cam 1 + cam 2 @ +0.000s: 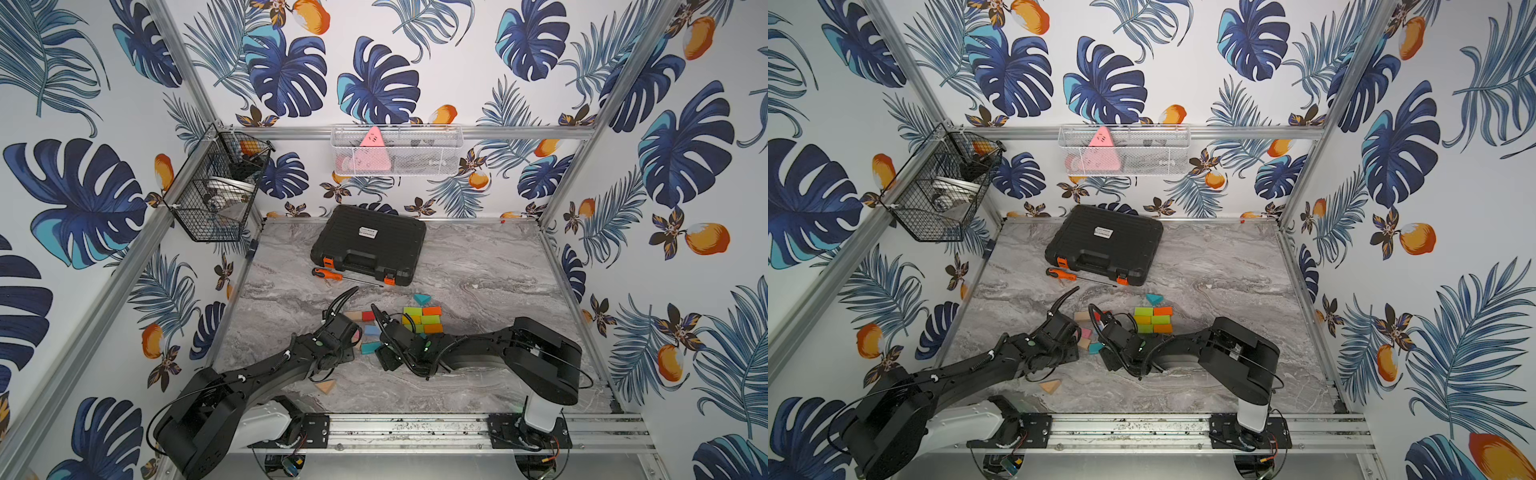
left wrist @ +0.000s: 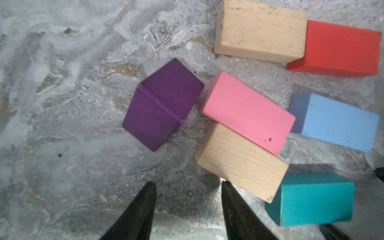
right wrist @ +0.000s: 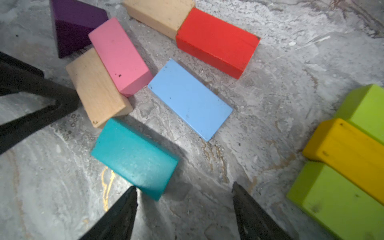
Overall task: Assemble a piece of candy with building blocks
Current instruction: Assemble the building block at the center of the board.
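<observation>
Left pincer and right pincer gape empty; arms hide some building blocks; toolcase label illegible.

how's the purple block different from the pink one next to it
The purple block is a wedge with its ridge up; the pink block is a flat-topped rectangular brick. Pink lies flush against a plain wood brick; purple does not touch it. Both rest loose on the table.

Grey marbled table, black case, pink brick, purple wedge, teal brick.
</observation>
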Robot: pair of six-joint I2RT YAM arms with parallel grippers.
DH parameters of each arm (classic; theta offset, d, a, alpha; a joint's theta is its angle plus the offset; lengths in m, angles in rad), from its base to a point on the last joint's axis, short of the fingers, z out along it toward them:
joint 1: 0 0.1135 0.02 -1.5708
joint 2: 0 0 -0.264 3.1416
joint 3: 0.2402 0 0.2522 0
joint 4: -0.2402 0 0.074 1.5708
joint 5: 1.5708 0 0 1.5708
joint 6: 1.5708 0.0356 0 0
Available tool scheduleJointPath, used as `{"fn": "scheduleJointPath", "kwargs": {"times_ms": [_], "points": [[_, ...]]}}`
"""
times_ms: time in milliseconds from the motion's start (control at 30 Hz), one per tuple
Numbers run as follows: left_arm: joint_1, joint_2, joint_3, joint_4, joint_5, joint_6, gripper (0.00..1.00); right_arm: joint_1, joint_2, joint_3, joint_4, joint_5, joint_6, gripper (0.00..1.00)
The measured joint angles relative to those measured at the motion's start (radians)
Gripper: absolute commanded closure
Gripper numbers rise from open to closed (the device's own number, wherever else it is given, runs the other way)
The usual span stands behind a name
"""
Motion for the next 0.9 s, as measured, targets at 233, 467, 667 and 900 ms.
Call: {"fn": "scheduleJointPath", "kwargs": {"times_ms": [233, 467, 667, 900], "points": [[0.001, -0.005, -0.002, 0.003, 0.002, 0.0, 0.43, 0.0, 0.019, 0.016, 0.02, 0.0, 0.015, 0.06], [0.002, -0.003, -0.002, 0.004, 0.002, 0.0, 0.43, -0.004, 0.025, 0.011, 0.046, 0.008, 0.021, 0.13], [0.003, 0.003, 0.001, 0.007, 0.001, 0.0, 0.43, -0.015, 0.024, -0.002, 0.072, 0.003, 0.022, 0.17], [0.007, 0.006, 0.001, 0.015, 0.0, 0.0, 0.43, -0.027, 0.036, 0.0, 0.099, -0.002, 0.023, 0.18]]}}
